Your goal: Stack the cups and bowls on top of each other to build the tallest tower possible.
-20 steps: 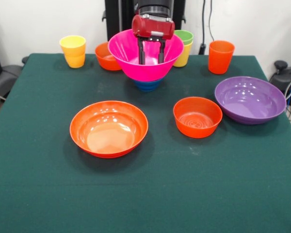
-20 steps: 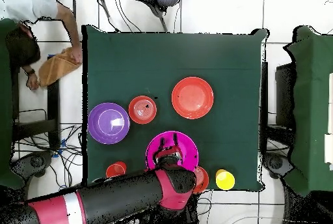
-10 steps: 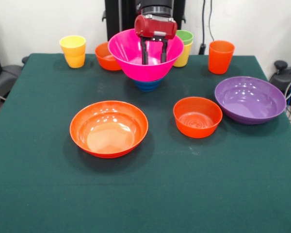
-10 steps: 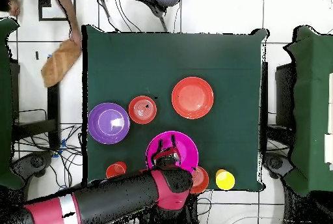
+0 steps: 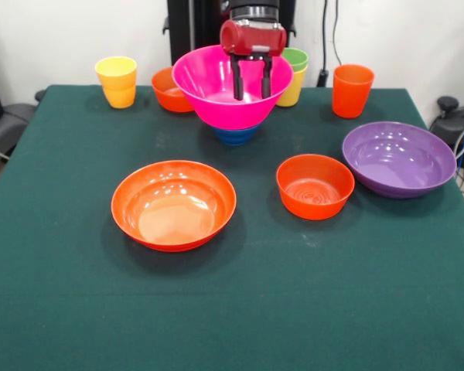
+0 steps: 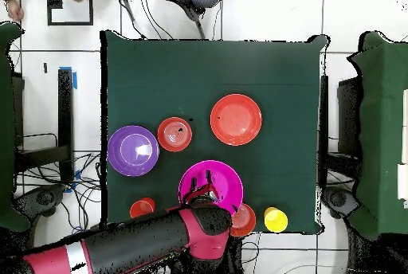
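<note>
- Pink bowl sitting on top of a small blue bowl at the far middle of the table: a tower of two so far.
- Gripper hanging over the pink bowl, two dark fingers spread apart and pointing down inside it, holding nothing.
- No finger looks to be touching the pink wall; looks like the bowl has been let go.
- Big orange bowl alone near the middle left, right way up.
- Small orange bowl to the right of it, with the purple bowl just beside, further right.
- Another small orange bowl at the far side, partly hidden behind the pink one on its left.
- Yellow cup at the far left; looks like two yellow cups, one in the other, but hard to tell.
- Green cup sitting in a yellow cup behind the pink bowl on the right; tall orange cup further right.
- Step in hand, as a guess: finishing the placing of the pink bowl.
- Next move, as a guess: up and clear of the pink rim, then over to another piece and a pinch on its rim.
- Care needed: a wide bowl on a small one could tip if bumped.
</note>
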You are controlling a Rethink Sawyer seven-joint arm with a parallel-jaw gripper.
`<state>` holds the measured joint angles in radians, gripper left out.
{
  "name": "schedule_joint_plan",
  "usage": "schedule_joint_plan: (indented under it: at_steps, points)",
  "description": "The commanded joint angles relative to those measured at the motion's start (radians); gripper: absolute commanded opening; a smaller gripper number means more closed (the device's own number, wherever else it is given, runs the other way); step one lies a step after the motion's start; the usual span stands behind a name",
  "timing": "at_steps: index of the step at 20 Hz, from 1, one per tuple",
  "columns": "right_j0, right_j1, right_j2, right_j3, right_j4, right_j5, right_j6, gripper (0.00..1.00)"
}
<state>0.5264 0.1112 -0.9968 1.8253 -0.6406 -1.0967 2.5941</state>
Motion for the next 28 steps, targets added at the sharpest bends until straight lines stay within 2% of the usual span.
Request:
schedule_joint_plan:
  at_steps: [1, 4, 9, 22, 28]
  points:
    - [0.008, -0.020, 0.093, -0.104, -0.100, 0.078, -0.080, 1.00]
    - [0.004, -0.033, 0.091, -0.109, -0.136, 0.084, -0.069, 1.00]
    - [0.017, -0.037, 0.091, -0.135, -0.243, 0.126, -0.033, 1.00]
    - [-0.003, -0.115, 0.110, -0.135, -0.340, 0.144, -0.003, 1.00]
    - [-0.042, -0.161, 0.109, -0.134, -0.404, 0.109, 0.004, 1.00]
